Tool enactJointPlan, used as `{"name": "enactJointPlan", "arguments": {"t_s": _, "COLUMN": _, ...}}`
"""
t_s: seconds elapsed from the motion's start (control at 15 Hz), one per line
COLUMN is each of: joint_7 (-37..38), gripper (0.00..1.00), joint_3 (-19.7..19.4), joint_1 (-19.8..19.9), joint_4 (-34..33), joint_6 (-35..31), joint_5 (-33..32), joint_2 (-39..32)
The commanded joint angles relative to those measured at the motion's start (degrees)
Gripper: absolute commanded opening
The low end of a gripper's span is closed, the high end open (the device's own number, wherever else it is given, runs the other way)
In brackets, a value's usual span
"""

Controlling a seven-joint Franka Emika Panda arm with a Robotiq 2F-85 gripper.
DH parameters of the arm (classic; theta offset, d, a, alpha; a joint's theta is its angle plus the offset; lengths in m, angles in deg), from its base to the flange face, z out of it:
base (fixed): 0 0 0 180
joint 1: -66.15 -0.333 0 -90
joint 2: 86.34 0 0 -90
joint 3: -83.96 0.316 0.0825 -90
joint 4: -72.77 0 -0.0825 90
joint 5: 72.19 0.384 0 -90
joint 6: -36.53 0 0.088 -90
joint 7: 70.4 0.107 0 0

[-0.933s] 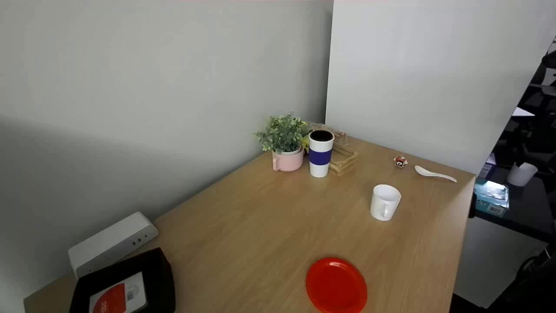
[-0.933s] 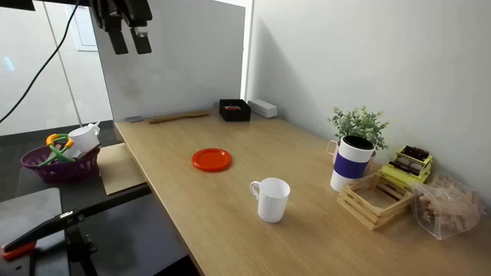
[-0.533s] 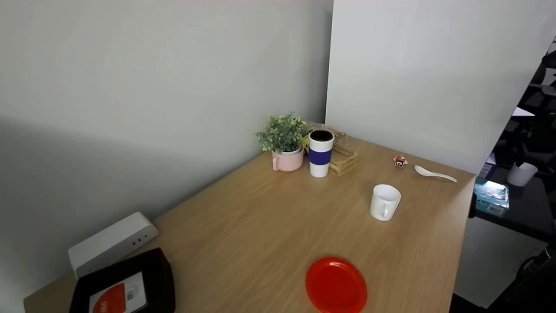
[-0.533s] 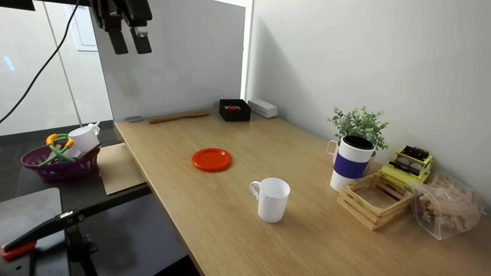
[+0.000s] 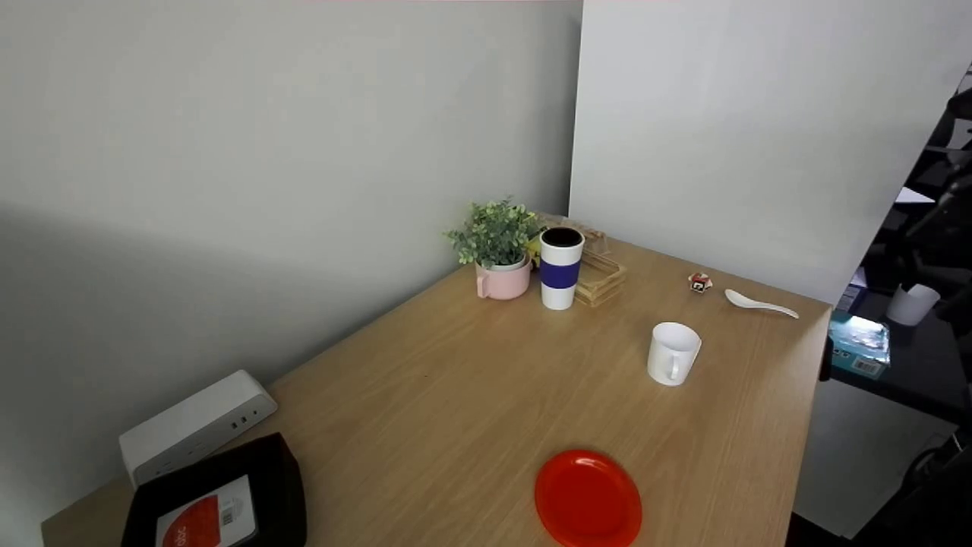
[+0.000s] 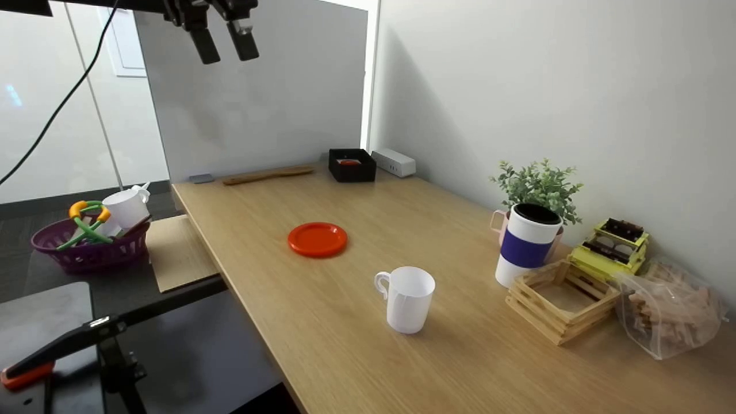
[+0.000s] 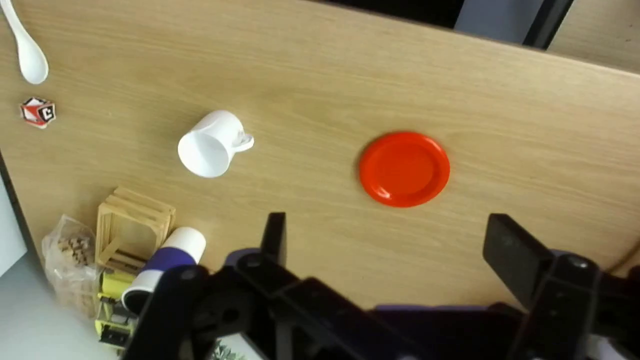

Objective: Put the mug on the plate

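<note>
A small white mug (image 6: pixel 410 302) stands upright on a wooden bench (image 6: pixel 489 374), apart from a round red plate (image 6: pixel 317 240) lying flat on the same surface. High above the bench, the robot's dark fingers (image 6: pixel 245 46) hang released, a wide gap between them. A tall white cup with a blue band (image 7: pixel 170 259) stands just beside a slatted wooden crate (image 7: pixel 141 206).

Exterior view: wooden table (image 6: pixel 368 362) at six o'clock, pale wall (image 6: pixel 546 86) at two, grey partition (image 6: pixel 293 103) at eleven, bright strip (image 6: pixel 371 75) at twelve, dark floor (image 6: pixel 14 247) at nine.
</note>
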Motion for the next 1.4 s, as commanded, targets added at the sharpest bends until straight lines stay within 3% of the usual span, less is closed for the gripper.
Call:
{"name": "enactJointPlan", "arguments": {"t_s": 0.0, "joint_7": -3.2, "gripper": 1.00, "joint_3": -4.1, "joint_1": 1.4, "joint_4": -1.5, "joint_6": -6.5, "joint_5": -0.8, "joint_2": -1.2}}
{"name": "enactJointPlan", "arguments": {"t_s": 0.2, "joint_7": -5.7, "gripper": 1.00, "joint_3": -9.7, "joint_1": 1.3, "joint_4": -3.6, "joint_6": -10.2, "joint_5": 3.1, "joint_2": -3.8}}
{"name": "enactJointPlan", "arguments": {"t_s": 0.4, "joint_7": -8.2, "gripper": 1.00, "joint_3": -14.7, "joint_1": 0.3, "joint_4": -5.7, "joint_6": -9.6, "joint_5": 8.7, "joint_2": -7.0}}
{"name": "enactJointPlan", "arguments": {"t_s": 0.93, "joint_7": -8.6, "gripper": 1.00, "joint_3": -13.8, "joint_1": 1.3, "joint_4": -4.6, "joint_6": -8.8, "joint_5": 10.3, "joint_2": -5.7}}
{"name": "enactJointPlan", "arguments": {"t_s": 1.33, "joint_7": -10.5, "gripper": 1.00, "joint_3": -17.6, "joint_1": 1.2, "joint_4": -9.9, "joint_6": -4.0, "joint_5": 15.0, "joint_2": -13.2}}
